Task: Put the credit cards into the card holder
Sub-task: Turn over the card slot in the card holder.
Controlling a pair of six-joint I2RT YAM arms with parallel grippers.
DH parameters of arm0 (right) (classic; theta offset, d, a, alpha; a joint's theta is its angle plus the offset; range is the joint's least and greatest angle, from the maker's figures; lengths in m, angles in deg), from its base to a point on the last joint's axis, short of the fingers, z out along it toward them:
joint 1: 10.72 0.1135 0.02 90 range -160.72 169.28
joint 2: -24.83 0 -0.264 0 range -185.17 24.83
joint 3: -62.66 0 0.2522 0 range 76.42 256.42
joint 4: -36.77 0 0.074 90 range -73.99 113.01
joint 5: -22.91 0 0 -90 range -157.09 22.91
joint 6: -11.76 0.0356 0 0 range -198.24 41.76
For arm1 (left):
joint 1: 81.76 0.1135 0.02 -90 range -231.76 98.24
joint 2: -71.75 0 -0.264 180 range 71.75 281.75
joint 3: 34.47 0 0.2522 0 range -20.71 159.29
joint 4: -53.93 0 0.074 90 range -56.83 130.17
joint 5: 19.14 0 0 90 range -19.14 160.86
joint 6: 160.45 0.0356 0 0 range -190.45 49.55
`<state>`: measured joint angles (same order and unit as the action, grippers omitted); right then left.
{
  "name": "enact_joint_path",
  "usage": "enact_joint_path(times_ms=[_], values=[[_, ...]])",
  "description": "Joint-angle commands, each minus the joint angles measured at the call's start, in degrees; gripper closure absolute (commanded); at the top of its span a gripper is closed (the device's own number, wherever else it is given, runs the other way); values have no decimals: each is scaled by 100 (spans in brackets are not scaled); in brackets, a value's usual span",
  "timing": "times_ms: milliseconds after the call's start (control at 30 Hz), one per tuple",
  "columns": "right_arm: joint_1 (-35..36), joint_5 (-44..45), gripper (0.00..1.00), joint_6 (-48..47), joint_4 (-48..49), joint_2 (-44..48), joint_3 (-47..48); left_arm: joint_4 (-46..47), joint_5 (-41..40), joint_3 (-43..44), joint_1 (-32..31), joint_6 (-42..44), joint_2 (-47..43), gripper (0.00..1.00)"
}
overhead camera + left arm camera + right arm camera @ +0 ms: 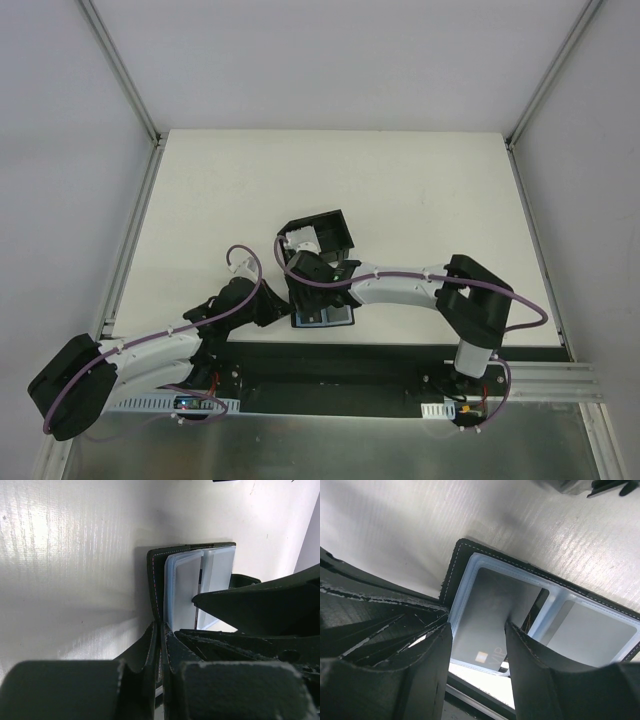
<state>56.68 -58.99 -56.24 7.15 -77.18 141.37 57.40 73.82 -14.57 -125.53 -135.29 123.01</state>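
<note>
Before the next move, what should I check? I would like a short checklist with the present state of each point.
1. Card holder lies open on the table: ok.
2. Left gripper shut on the holder's black edge: ok.
3. Credit card between the right gripper's fingers: ok.
4. Card's far end inside the clear pocket: cannot tell.
5. More cards left in the black box: cannot tell.
</note>
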Motion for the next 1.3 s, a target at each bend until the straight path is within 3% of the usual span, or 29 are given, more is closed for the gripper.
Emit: enact_joint_path(times_ms=[0,400,933,1267], values=[[2,-36,50,-29,-207,-108,264,87,170,160,35,173,-108,100],[116,148,42,6,-374,-56,370,280,319,187,35,305,-275,100],[300,921,57,-152,-1332,-222,870,324,451,319,26,463,-398,100],[371,1264,60,-126,-1745,-196,993,324,433,275,26,437,-477,100]])
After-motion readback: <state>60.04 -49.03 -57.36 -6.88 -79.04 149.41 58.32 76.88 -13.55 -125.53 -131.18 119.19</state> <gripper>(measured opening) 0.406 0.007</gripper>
